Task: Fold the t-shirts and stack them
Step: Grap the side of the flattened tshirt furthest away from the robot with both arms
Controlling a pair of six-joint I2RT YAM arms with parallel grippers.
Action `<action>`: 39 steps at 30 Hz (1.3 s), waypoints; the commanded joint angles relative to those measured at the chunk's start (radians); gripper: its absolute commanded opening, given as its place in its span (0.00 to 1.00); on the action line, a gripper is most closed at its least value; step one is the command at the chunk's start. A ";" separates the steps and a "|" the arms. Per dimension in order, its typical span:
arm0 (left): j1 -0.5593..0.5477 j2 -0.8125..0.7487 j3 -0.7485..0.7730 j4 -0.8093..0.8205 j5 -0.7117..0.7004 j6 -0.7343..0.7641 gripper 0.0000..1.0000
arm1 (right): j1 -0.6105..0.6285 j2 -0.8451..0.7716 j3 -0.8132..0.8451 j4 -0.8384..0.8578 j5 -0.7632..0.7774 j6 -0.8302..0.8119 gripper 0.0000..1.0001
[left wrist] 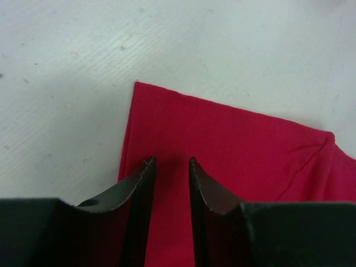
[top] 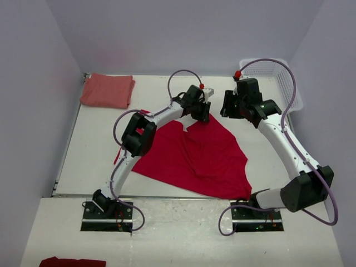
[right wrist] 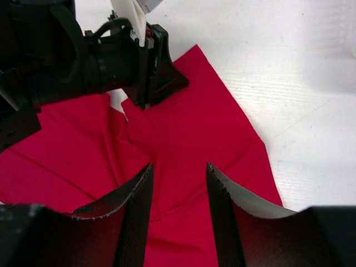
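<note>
The bright red t-shirt (top: 200,158) lies spread and rumpled in the middle of the tabletop (top: 94,144), with the left arm (top: 136,133) crossing its left part; the salmon-red t-shirt (top: 107,90) sits folded at the far left corner; a white lattice basket (top: 278,75) stands at the far right. The left gripper (left wrist: 169,161), jaws a narrow slit apart and holding nothing, hangs over the bright red t-shirt's far corner; the right gripper (right wrist: 179,167), jaws wider and empty, hovers near it above the same cloth.

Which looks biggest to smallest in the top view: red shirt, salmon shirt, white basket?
1. Red shirt, spread out, clearly largest.
2. White basket, partly hidden.
3. Salmon shirt, folded. It looks close to the basket in size, so their order is unsure.
</note>
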 commanded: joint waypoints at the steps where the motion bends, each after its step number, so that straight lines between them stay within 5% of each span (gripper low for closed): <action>1: 0.027 -0.058 -0.025 0.031 -0.007 0.059 0.33 | 0.005 -0.001 0.003 0.032 0.009 0.009 0.44; 15: 0.099 0.109 0.179 0.042 0.203 0.061 0.38 | 0.020 -0.069 -0.025 0.038 0.015 0.000 0.44; 25: 0.104 -0.139 -0.006 0.103 0.128 0.090 0.41 | 0.042 -0.070 -0.056 0.058 0.018 -0.002 0.44; 39: 0.102 -0.122 -0.051 -0.066 0.047 0.091 0.42 | 0.045 -0.106 -0.069 0.072 0.020 -0.005 0.44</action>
